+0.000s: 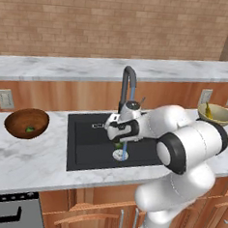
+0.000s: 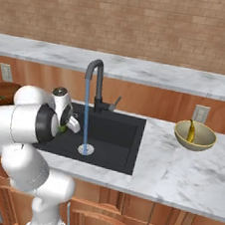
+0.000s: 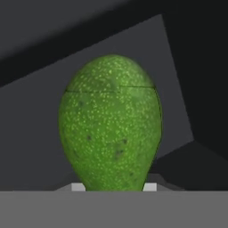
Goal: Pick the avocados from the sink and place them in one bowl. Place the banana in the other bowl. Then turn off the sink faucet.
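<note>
Hand view: gripper (image 1: pixel 117 140) pinched shut on an avocado (image 3: pixel 110 124), fat end up, thin end down between the finger tips. Finger tips mostly hidden behind the fruit. Held up over the sink (image 1: pixel 84 152), off the floor of it, close to the stream of water (image 1: pixel 125 148).

Likely light and small. Firm skin, bumpy with pale dots, but round and wet, so probably slippery. Best held across the wide middle, not by the thin end. Squeezing softly but firmly should do; too hard could bruise it, too loose could let it pop out. Safer to carry slow and level.

Below: black sink with a round silver drain (image 1: pixel 120 155). Behind it: tall dark faucet (image 1: pixel 129 83), water running down from the spout to the drain.

Left along the counter (image 1: pixel 25 157): brown bowl (image 1: pixel 26 123), well apart from the sink, with something small and green (image 1: pixel 30 128) inside, likely the other avocado. Right of the sink: pale bowl (image 1: pixel 215 114) with the banana (image 2: pixel 191 131) leaning in it.

So probably: banana done, one avocado done, this one next for the brown bowl, then the faucet.

Counter: smooth pale marble, flat, hard, plenty of bare room for the swing to the left. Below: wooden cupboard doors (image 1: pixel 98 211). Behind: wooden strip with wall plugs (image 1: pixel 5 98), a higher marble ledge, then a brick wall (image 1: pixel 94 17).
</note>
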